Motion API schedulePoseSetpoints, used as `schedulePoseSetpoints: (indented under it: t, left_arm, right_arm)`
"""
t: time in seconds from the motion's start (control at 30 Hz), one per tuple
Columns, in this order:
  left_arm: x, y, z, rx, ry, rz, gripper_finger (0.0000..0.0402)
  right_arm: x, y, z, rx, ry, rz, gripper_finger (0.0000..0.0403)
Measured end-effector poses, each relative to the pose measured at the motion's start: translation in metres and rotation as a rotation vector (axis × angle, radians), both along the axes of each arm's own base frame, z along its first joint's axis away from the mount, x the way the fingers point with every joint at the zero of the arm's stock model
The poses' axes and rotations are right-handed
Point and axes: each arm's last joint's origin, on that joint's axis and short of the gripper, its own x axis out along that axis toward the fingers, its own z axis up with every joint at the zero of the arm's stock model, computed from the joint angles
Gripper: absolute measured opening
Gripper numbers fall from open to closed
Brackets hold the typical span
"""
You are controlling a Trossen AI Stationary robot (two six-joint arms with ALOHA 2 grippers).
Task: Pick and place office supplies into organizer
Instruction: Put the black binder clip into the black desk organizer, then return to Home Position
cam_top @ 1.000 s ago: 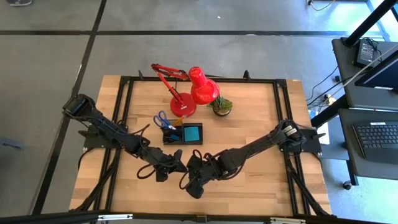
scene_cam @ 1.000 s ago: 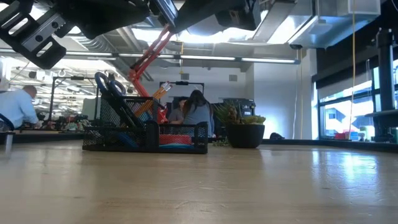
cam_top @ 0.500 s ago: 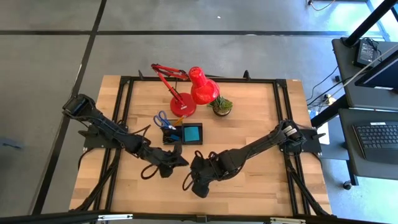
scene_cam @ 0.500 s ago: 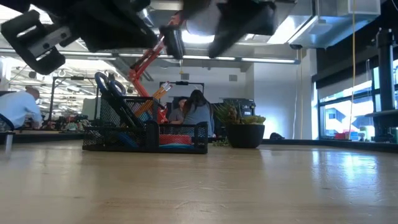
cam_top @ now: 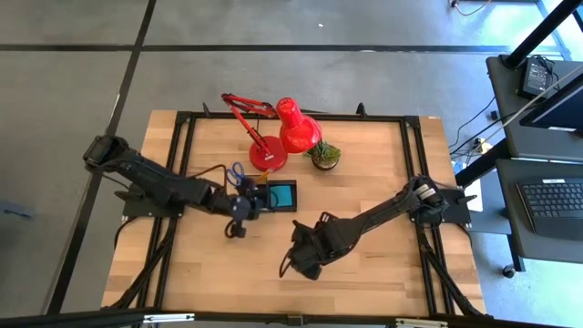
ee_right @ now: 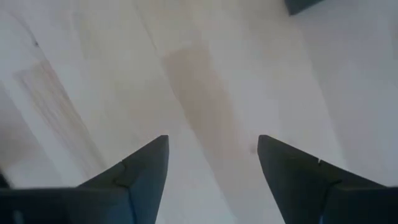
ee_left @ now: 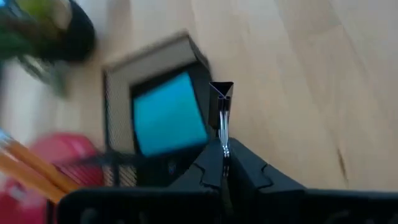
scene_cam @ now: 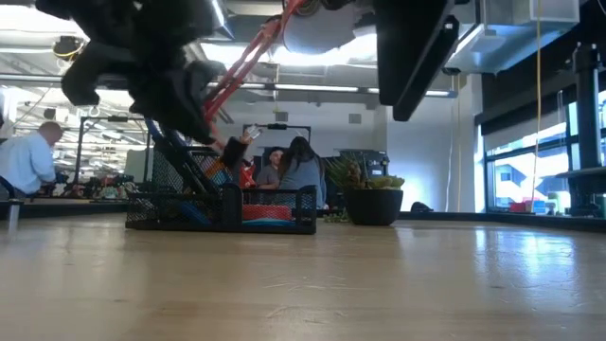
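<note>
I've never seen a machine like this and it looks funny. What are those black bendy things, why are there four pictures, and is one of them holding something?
Those are two robot arms at a wooden table. One camera looks down from above, one sits at table height, and one rides on each arm's wrist.

On the table stand a red lamp, a little plant and a black organizer with a blue note pad, scissors and orange pencils.

The left gripper, beside the organizer, has its fingers pinched shut on a small black binder clip. It looks ready to drop it in.

The right gripper hangs over bare wood with its fingers open, holding nothing.
</note>
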Motion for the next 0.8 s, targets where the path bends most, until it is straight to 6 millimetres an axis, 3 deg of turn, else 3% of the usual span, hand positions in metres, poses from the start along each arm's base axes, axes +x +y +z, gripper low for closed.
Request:
schedulePoseSetpoints:
  t: [0.3, 0.8]
  left_arm:
    - [-0.012, 0.012, -0.009, -0.030, 0.130, 0.181, 0.0004]
    - [-0.012, 0.012, -0.009, -0.001, 0.130, 0.182, 0.0051]
  right_arm:
    - [-0.003, -0.001, 0.003, -0.033, -0.007, -0.002, 0.0250]
    - [-0.002, 0.000, 0.003, -0.026, -0.019, -0.025, 0.0250]
